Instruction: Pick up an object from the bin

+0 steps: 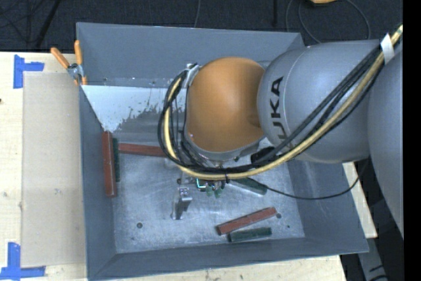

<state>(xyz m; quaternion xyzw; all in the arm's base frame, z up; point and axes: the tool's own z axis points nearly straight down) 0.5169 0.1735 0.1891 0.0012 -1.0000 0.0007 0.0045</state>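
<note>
My gripper [179, 206] hangs low over the bin floor, just left of the middle, under the arm's wrist. Nothing shows beneath it but bare grey metal. Nearest to it on the right lies a dark grey-green bar [253, 187], partly hidden by the wrist. A red-brown bar [247, 221] lies slanted toward the front right, with a dark green bar [250, 233] close below it.
A long brown block with a green strip along one side [109, 163] stands against the left wall. Another red-brown bar [140, 150] lies flat behind the gripper, its right end hidden by the cables. The arm and its orange cover hide the bin's middle and right.
</note>
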